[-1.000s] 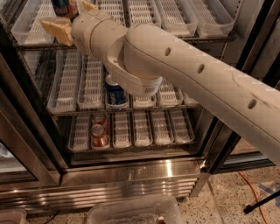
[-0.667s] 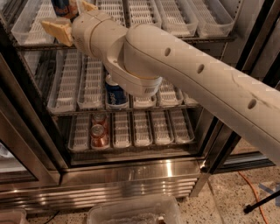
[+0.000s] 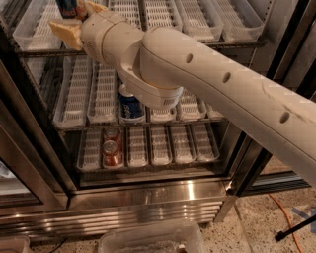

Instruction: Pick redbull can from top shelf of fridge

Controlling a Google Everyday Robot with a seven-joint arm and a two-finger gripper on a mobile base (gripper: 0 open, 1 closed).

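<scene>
The gripper [image 3: 73, 17] is up at the top left corner of the view, reaching into the fridge [image 3: 148, 196] at the level of the top shelf [image 3: 30, 35]. The redbull can [image 3: 69, 7] stands upright right at the gripper, in a white tray toward the left end of that shelf, and only its lower part shows below the top edge of the view. I cannot tell whether the gripper is gripping the can or only sits around it.

The thick white arm [image 3: 232, 94] runs from the gripper down and to the right across the open fridge. Below the gripper and a little to its right, a blue-and-white can [image 3: 131, 106] stands on the middle shelf, partly hidden behind the arm's joint. Further below, two red cans [image 3: 112, 148] sit one behind the other in one tray on the bottom shelf. Far below the gripper, a clear plastic bin [image 3: 148, 239] rests on the floor in front of the steel base. Far down to the right, an orange cable [image 3: 282, 213] lies on the speckled floor.
</scene>
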